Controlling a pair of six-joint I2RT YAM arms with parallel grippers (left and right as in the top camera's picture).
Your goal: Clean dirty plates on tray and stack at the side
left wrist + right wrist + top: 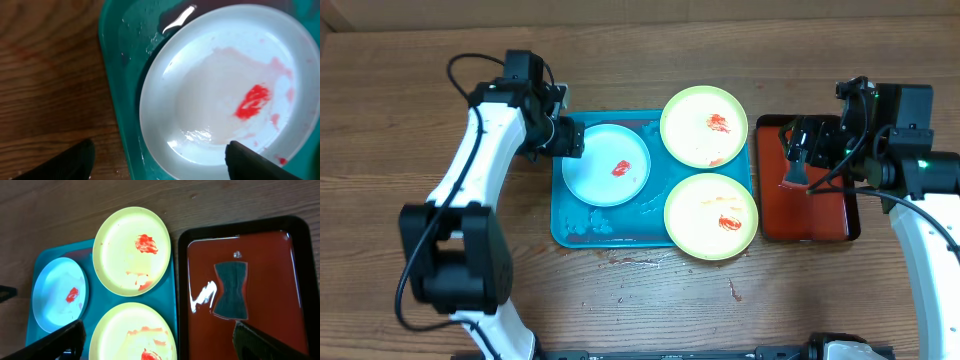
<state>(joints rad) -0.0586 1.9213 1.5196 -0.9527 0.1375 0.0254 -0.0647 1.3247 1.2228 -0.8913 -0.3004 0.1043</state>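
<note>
**Figure.** Three soiled plates sit on the tray (563, 215) at the centre of the bench (400, 80).

**Likely hazards.**
- The blue plate (607, 165), at the tray's left, lies on a wet surface. A one-sided pinch at its rim could slide it rather than lift it, and a wet rim could slip from the grip.
- The far plate (704, 126) and near plate (711, 216) overhang the tray's rim, so downward wiping pressure there could tip them.
- The red sauce (620, 168) could spread onto the bench.

**End effectors.**
- The left end effector (160, 145) is spread wide and holds nothing. One finger is over the bench and the other over the blue plate, so it straddles the plate rim and tray edge. Whether it touches either cannot be told.
- The right end effector (159, 325) is likewise wide apart and empty. It is poised above the red tray (270, 270), where the sponge (230, 291) lies ungrasped in a wet film.
</note>
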